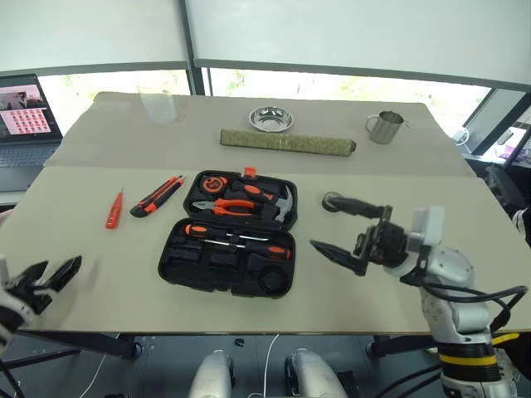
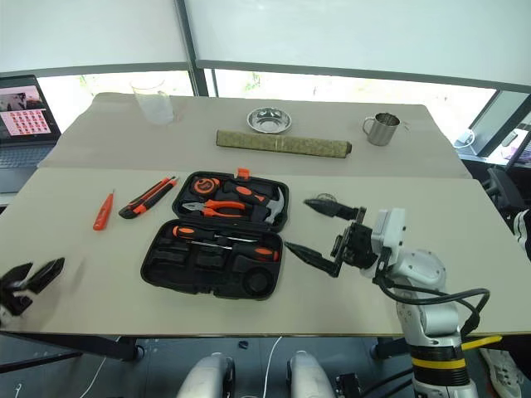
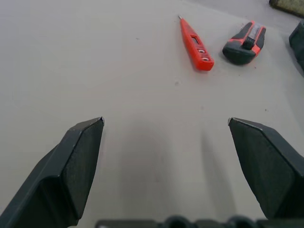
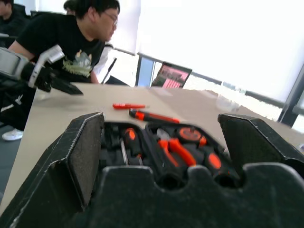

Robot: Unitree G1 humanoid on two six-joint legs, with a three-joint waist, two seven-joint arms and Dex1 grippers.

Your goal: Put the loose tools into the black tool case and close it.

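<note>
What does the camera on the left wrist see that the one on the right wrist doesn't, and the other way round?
Left wrist, not right: an end of the green mat, just at the picture's edge.
Right wrist, not left: the right hand, open; the inside of the open case with its pliers and screwdrivers; a person in a black shirt; a laptop; a glass.
Both: the table, the orange tester, the knife and the left hand, open.
</note>
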